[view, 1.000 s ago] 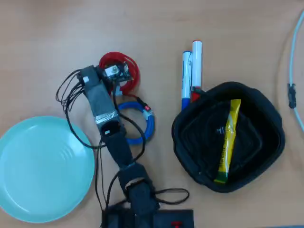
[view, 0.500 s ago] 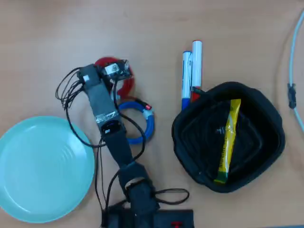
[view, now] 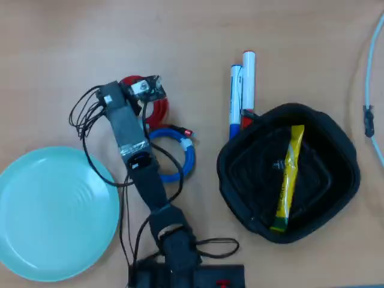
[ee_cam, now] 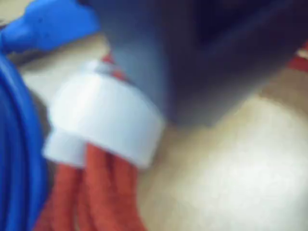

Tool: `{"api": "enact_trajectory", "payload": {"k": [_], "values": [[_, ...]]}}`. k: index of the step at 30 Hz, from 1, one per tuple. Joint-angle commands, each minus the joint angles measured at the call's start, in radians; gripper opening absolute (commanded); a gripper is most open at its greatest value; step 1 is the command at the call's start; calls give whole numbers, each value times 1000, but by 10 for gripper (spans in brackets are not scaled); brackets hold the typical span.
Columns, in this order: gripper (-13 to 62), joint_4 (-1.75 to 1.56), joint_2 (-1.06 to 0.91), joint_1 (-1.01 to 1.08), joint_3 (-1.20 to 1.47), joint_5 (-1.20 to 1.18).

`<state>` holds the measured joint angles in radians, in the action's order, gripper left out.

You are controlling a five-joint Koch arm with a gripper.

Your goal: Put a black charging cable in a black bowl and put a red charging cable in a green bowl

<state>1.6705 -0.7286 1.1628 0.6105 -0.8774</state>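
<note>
Claw (view: 157,90) down over red charging cable (view: 159,111), beside blue coil (view: 187,157).

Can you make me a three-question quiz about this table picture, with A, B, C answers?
1. Where is the yellow packet?
A. in the black bowl
B. in the green bowl
C. on the bare table

2. How many markers lie beside the black bowl?
A. one
B. two
C. four

3. What is in the green bowl?
A. the red cable
B. the blue cable
C. nothing

Answers:
1. A, the overhead view shows the packet lying inside the black bowl.
2. B, two markers lie side by side at that bowl's upper left edge.
3. C, the green bowl is empty; the red cable is on the table under the gripper and the blue cable lies just below it in that view.
</note>
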Motion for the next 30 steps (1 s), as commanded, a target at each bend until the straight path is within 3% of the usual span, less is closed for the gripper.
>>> {"api": "enact_trajectory", "payload": {"k": [1, 14, 21, 30], "values": [[-69, 48, -170, 6, -74, 29], [-69, 14, -569, -18, -86, 304], [-69, 9, -726, -193, -83, 396], [-71, 8, -724, -571, -72, 388]]}}
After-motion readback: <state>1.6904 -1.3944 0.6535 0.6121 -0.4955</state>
